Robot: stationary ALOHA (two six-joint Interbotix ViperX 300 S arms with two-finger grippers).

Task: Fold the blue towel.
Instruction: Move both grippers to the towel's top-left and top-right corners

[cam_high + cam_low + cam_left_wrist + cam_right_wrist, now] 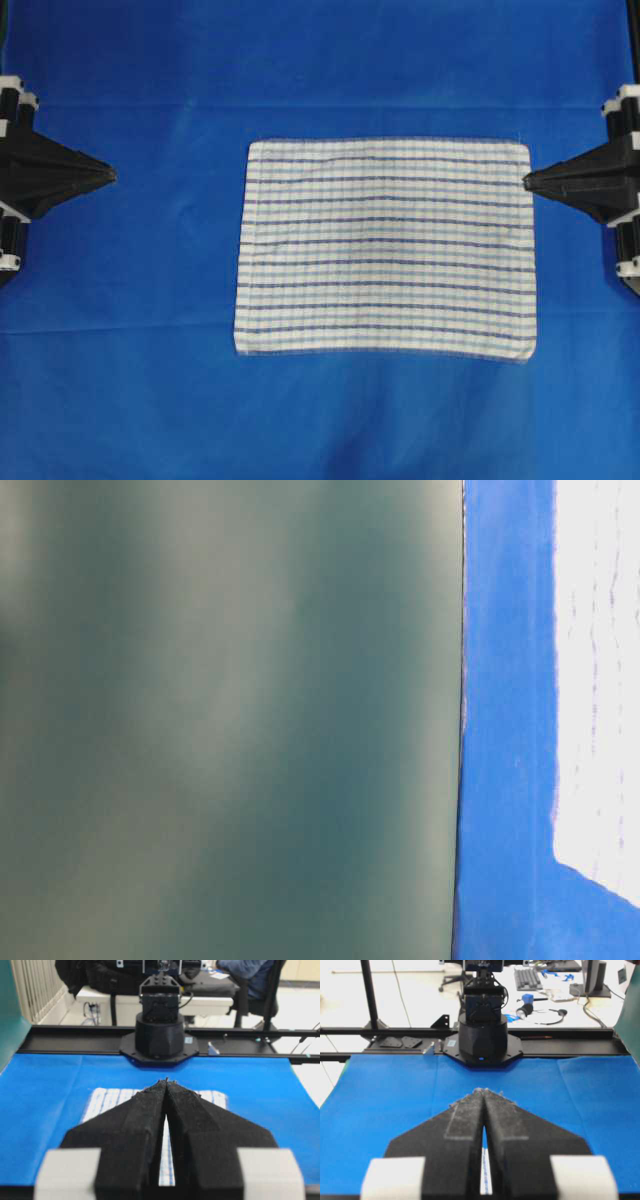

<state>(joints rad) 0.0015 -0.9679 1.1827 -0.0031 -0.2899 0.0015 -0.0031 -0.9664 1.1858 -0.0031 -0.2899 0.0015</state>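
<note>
Robotics lab, arm base on black rail, desk with keyboard behind

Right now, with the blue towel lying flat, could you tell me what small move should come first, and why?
Probably open the right gripper and lower it onto the blue towel at its near edge. The towel lies flat and unfolded on the blue sheet; both grippers are shut and hold nothing, and the left gripper sits well clear of the cloth.

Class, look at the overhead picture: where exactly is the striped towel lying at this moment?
The blue towel lies spread flat on the plain blue sheet, slightly right of centre in the overhead view, its right edge near the right end effector and well apart from the left end effector.
</note>
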